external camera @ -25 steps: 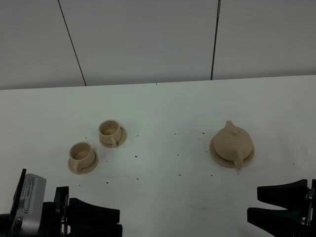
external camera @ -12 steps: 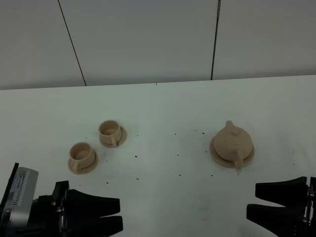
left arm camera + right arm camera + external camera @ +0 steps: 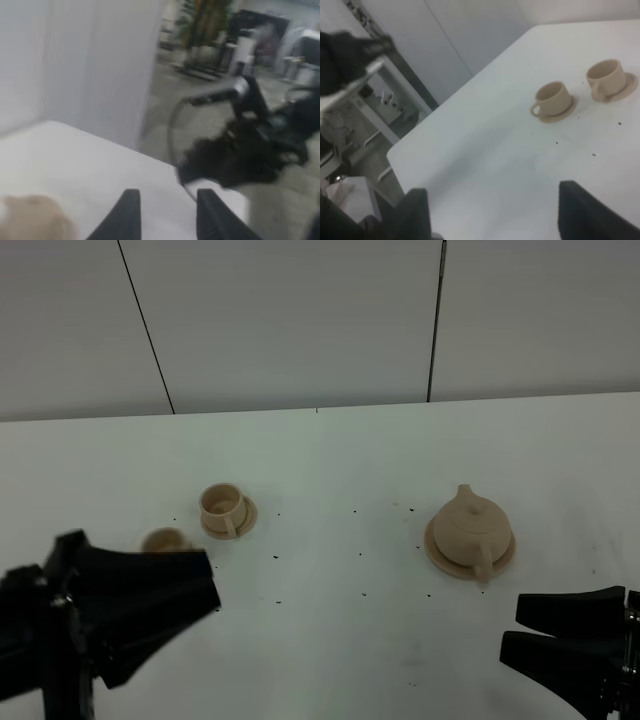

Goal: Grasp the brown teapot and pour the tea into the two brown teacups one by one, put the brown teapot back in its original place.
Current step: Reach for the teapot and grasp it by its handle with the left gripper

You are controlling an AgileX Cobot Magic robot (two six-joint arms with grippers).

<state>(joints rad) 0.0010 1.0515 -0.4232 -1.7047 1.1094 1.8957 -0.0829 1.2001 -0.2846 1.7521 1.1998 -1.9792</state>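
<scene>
Bench [image 3: 340, 460], white, scattered with dark specks [image 3: 362, 554]; pale wall panels [image 3: 290, 320] behind.

Brown teapot [image 3: 468, 528]: upright on its round tan plate [image 3: 435, 552], right of centre on the bench, lid on, loop handle turned toward the front edge. Nothing touches it.

Far teacup [image 3: 223, 507]: on its saucer [image 3: 247, 520], left of centre, in full view from the high camera, handle toward the front.

Near teacup [image 3: 165, 539]: just in front and left of the far one, apart from it. Only its rim and upper wall show; the left arm [image 3: 110, 620] covers the rest.

The right wrist view shows both cups upright on their saucers, side by side and not touching.

Left claw [image 3: 168, 196]: fingers spread, nothing between them. Its wrist view is badly blurred. A tan shape sits at that view's edge; I cannot tell what it is. From above, the arm is a large dark mass over the front left of the bench.

Right claw [image 3: 511, 629]: at the front right corner, in front of the teapot and well short of it. Jaws stand wide apart and empty, with bare bench between the fingers [image 3: 590, 212].
</scene>
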